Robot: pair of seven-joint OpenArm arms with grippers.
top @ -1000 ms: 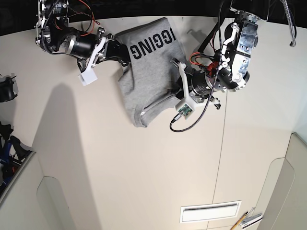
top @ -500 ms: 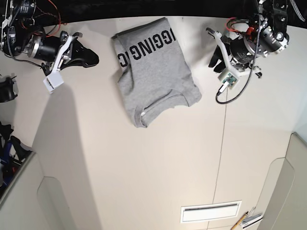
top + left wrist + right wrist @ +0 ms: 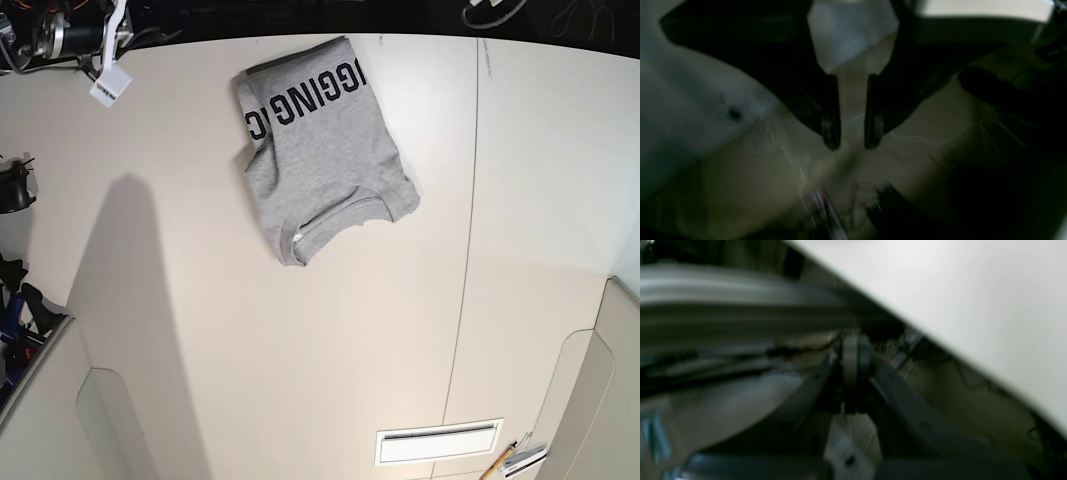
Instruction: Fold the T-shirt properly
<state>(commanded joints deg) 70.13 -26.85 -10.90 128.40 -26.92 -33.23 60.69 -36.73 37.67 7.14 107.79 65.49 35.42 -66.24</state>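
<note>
- The counter [image 3: 300,350] carries everything.
- The T-shirt [image 3: 335,135] lies folded near its far edge, collar nearest (a bit crooked), unmoved while both arms pulled away; folding looks finished.
- The left fingers [image 3: 852,113] are parted, empty; the right fingers [image 3: 855,356] are pressed together, holding nothing.

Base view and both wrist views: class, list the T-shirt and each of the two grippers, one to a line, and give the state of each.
T-shirt: folded into a compact bundle, part of its black lettering showing, lying flat on the table.
Left gripper: open, a gap between its fingers, nothing held.
Right gripper: shut, fingers together, no cloth visible between them.
</note>
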